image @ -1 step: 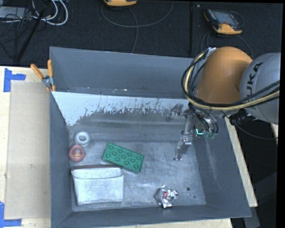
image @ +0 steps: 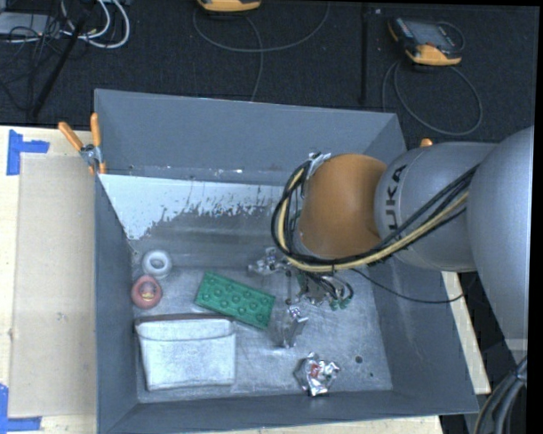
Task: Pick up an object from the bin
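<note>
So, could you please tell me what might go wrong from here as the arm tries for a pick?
1. The gripper is low beside the right end of the green studded plate, which seems to lie flat on the bin floor. The plate may slide or tip rather than lift.
2. The crumpled silver wrapper lies close to the gripper, nearer the front wall. A sideways move could knock it or snag it by mistake.

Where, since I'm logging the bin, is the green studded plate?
In the camera view the green studded plate lies mid-bin, just left of the tool, with the white cloth at its lower left.
</note>
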`<state>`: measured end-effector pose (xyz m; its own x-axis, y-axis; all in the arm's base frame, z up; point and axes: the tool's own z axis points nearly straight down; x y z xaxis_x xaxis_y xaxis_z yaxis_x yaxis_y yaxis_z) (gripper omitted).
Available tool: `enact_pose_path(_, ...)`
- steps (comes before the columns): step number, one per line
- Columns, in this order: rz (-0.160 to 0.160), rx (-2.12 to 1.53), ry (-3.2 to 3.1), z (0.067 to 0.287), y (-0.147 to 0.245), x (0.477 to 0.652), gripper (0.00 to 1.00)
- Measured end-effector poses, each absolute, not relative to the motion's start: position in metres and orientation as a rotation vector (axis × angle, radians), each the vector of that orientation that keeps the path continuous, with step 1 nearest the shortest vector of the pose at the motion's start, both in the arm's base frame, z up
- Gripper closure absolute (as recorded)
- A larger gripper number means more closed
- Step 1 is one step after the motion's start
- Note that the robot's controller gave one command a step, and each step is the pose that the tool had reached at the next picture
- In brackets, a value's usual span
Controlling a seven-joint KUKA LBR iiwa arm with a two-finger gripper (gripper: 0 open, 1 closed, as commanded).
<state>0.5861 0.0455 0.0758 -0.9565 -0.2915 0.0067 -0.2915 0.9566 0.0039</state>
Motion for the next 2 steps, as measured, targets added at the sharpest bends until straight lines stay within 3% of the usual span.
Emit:
enact_pose_path(1,-0.001,0.216,-3.144,0.0730,0.0815,0.5654,0.00)
enact_pose_path(2,-0.002,0.219,-3.157,0.0769,0.0820,0.5691,1.00)
